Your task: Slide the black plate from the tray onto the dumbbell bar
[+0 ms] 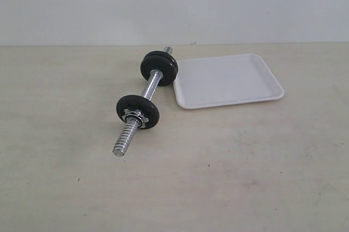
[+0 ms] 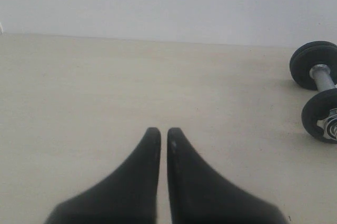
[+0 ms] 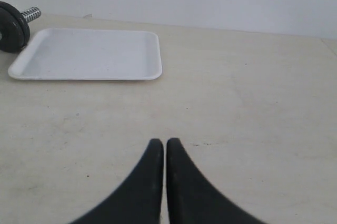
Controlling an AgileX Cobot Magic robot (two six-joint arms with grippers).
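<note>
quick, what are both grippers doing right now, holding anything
Left gripper: closed, holding nothing.
Right gripper: closed, holding nothing.

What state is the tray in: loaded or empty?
Empty: the tray shows bare white floor in the exterior and right wrist views; the black plates sit on the dumbbell bar.

You have soft, even, bright light; the dumbbell bar [image 1: 151, 84] and tray [image 1: 229, 82] cast only faint shadows. The chrome glints mildly. Up close, the left gripper [image 2: 164, 132] and right gripper [image 3: 165, 142] look blurred.
</note>
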